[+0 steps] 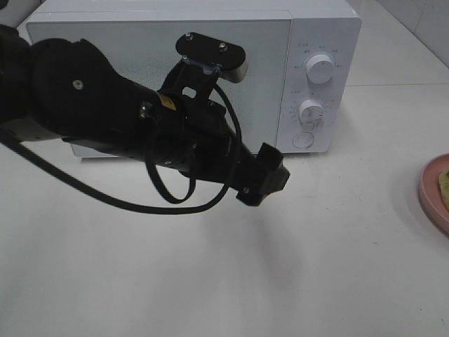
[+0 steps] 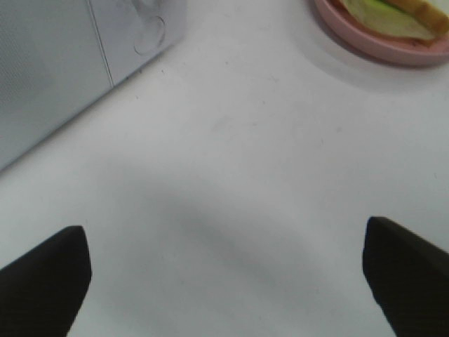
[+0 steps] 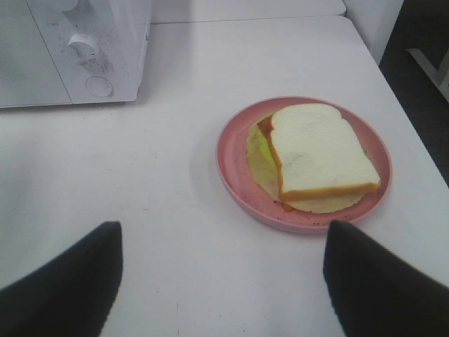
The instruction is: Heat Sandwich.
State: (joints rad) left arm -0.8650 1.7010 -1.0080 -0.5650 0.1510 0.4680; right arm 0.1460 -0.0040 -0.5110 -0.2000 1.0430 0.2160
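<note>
In the high view the left arm (image 1: 140,126) crosses in front of the microwave (image 1: 309,42), hiding much of its door and lower edge; the door looks closed, though the arm covers too much to be sure; the left pincer (image 1: 265,175) shows there only as a dark block, its fingers not told apart; the pink plate (image 1: 436,193) is cut off by the right edge of that view, with only a yellow-green sliver on it, and the right arm does not show there at all; the dial markings beside the two knobs (image 1: 320,69) are too small to read.

The left arm reaches out low and slanting over the white worktop (image 1: 210,281), a black cable (image 1: 168,189) looping beneath it; its wrist view shows the two fingertips (image 2: 42,281) at the far corners with bare worktop between, so the left pincer is spread wide and holds nothing; it hangs just in front of the microwave's lower corner.

The right pincer (image 3: 224,281) is likewise spread, empty, its tips only partly in frame, hovering above the worktop near the plate; the sandwich (image 3: 319,151) lies on the pink plate, to the right of the microwave, top slice skewed over green-yellow filling, touched by neither pincer.
</note>
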